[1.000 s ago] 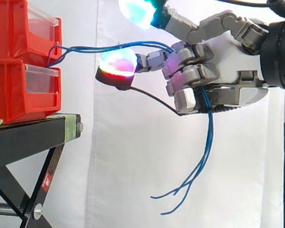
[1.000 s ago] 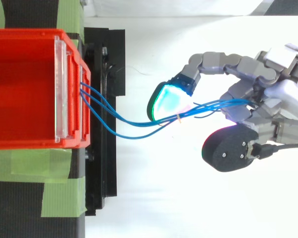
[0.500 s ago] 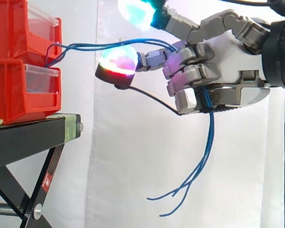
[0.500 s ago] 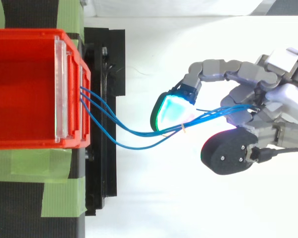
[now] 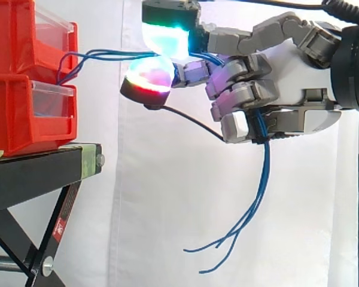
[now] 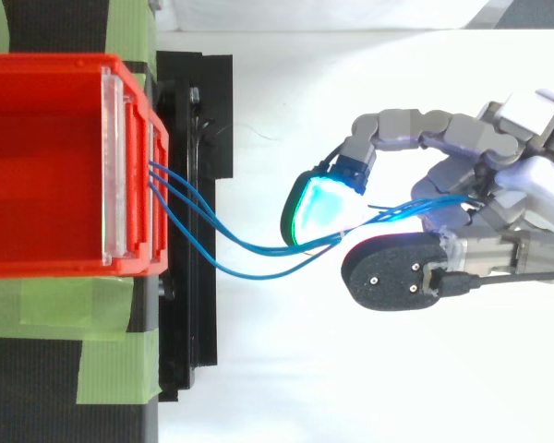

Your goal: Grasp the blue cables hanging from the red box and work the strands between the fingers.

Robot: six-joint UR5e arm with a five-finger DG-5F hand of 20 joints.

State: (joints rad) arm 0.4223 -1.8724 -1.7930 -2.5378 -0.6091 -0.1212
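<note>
Several thin blue cables (image 5: 107, 55) run from the lower red box to the right into my hand (image 5: 287, 89). In the side view they pass between two glowing fingertips (image 5: 148, 81), go through the curled fingers, and hang down below the palm with loose ends (image 5: 227, 245). From above, the blue cables (image 6: 231, 245) leave the red box (image 6: 46, 166) front and sag toward the hand (image 6: 508, 212), slipping between a green-glowing pad (image 6: 319, 208) and a dark fingertip back. The hand is shut on the strands.
Two red bins are stacked on a black stand (image 5: 42, 170) with green tape (image 6: 111, 369) on top. A white curtain hangs behind. Open space lies below and to the right of the stand.
The upper glowing fingertip has swung down and left toward the lower one, closing over the cables. In the top view the dark fingertip moved left. The strands near the box rose slightly.
</note>
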